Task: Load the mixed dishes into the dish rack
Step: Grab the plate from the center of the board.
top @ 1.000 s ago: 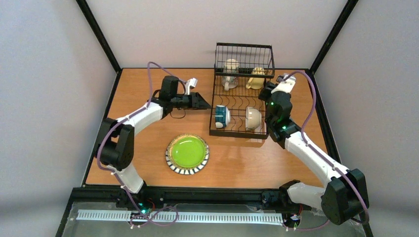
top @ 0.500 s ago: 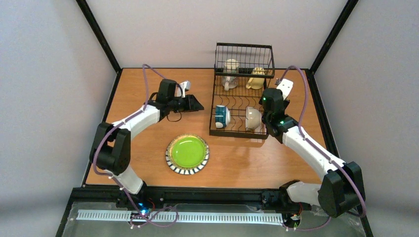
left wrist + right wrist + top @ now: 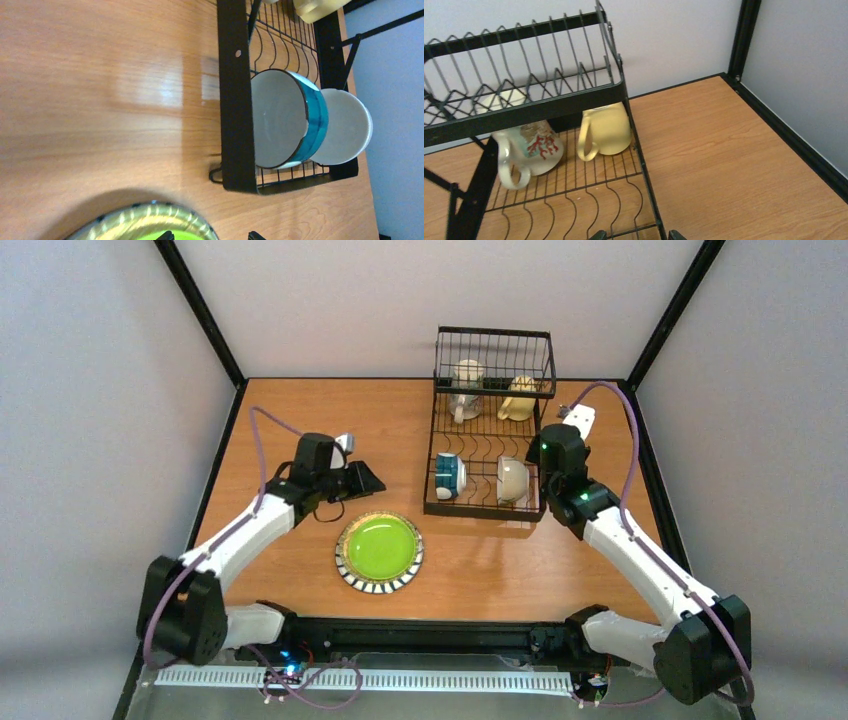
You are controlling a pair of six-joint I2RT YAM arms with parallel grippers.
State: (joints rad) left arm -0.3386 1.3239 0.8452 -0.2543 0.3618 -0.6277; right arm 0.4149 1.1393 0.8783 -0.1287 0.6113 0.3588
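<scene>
The lime-green plate [image 3: 379, 551] with its striped rim lies flat on the table in front of the dish rack [image 3: 431, 455]. My left gripper [image 3: 371, 480] hovers open just behind the plate and left of the rack. In the left wrist view the left gripper [image 3: 210, 236] is empty, with the plate's rim [image 3: 150, 220] below it. The rack's flat base holds the teal-banded cup [image 3: 449, 476] and a cream bowl [image 3: 513, 480] on edge. A white mug [image 3: 526, 147] and a cream mug [image 3: 606, 130] stand upside down under the basket tier. My right gripper [image 3: 635, 235] is open and empty over the rack's right rail [image 3: 644, 165].
Black frame posts and grey walls close in the table [image 3: 300, 410] at the back and sides. The raised basket tier [image 3: 524, 112] overhangs the two mugs. Bare wood lies right of the rack [image 3: 734, 160] and left of the plate.
My left arm has drawn back from beside the rack toward the near left, ending just behind the plate. The right arm shifted slightly by the rack's right side. Both grippers stayed open.
</scene>
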